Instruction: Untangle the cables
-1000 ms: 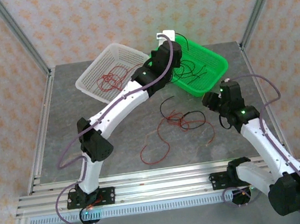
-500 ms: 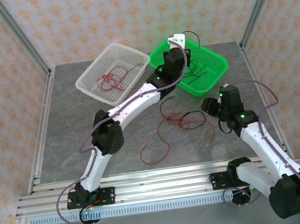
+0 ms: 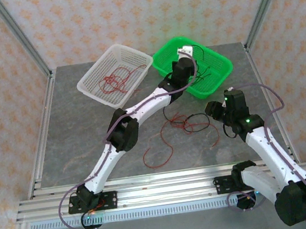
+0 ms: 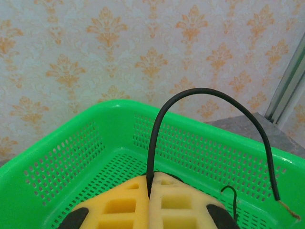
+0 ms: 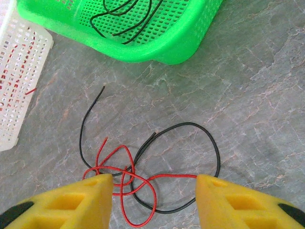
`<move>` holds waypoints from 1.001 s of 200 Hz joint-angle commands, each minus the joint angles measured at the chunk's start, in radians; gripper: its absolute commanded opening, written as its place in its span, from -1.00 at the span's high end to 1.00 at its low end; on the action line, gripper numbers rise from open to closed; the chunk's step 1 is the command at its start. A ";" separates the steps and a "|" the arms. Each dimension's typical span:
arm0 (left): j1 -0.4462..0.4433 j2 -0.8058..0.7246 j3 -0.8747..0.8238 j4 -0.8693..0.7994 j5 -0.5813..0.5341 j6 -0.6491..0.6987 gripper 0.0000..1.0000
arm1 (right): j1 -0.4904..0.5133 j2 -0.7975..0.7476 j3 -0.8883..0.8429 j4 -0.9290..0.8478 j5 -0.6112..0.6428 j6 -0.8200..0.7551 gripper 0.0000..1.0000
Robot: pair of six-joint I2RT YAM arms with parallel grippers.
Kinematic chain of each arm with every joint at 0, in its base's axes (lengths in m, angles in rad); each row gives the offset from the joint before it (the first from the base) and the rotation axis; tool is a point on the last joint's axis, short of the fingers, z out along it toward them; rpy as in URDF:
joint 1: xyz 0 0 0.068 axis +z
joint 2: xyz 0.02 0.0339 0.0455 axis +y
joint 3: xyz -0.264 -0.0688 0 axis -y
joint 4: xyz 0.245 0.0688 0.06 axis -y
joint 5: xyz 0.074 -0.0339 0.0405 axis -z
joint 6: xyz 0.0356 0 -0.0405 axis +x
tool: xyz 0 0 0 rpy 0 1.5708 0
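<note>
Black wire [image 4: 200, 90], smoothly arched, above perforated green plastic basket [image 4: 71, 157]

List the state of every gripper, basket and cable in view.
left gripper: shut on the held black cable, over the green basket.
held black cable: pinched at one end, arching up, far end free.
right gripper: open, empty, above the tangle.
tangle: red and black cables crossed, lying on the table.
green basket: upright, holding loose black cables.
white basket: upright, holding red cables.
</note>
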 commanded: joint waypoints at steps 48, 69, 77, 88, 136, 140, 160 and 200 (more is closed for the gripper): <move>0.005 0.066 0.098 -0.048 0.029 0.025 0.58 | -0.002 -0.010 -0.018 0.020 -0.001 -0.016 0.02; 0.008 0.076 0.110 -0.062 0.031 0.021 0.48 | -0.002 -0.011 -0.019 0.019 -0.001 -0.016 0.02; 0.009 0.075 0.112 -0.066 0.034 0.018 0.41 | -0.002 -0.010 -0.021 0.019 -0.001 -0.016 0.02; 0.009 0.074 0.112 -0.073 0.039 0.016 0.35 | -0.001 -0.009 -0.020 0.018 0.000 -0.016 0.02; 0.009 0.039 0.111 -0.109 0.055 -0.002 0.23 | -0.001 -0.006 -0.026 0.019 -0.004 -0.016 0.02; 0.009 0.033 0.110 -0.112 0.057 -0.006 0.22 | -0.001 -0.006 -0.026 0.019 -0.004 -0.015 0.02; 0.009 -0.006 0.105 -0.139 0.074 -0.030 0.11 | -0.002 -0.003 -0.039 0.018 -0.002 -0.006 0.02; 0.009 -0.165 -0.021 -0.159 0.128 -0.084 -0.15 | 0.008 0.008 -0.053 0.000 0.037 0.029 0.05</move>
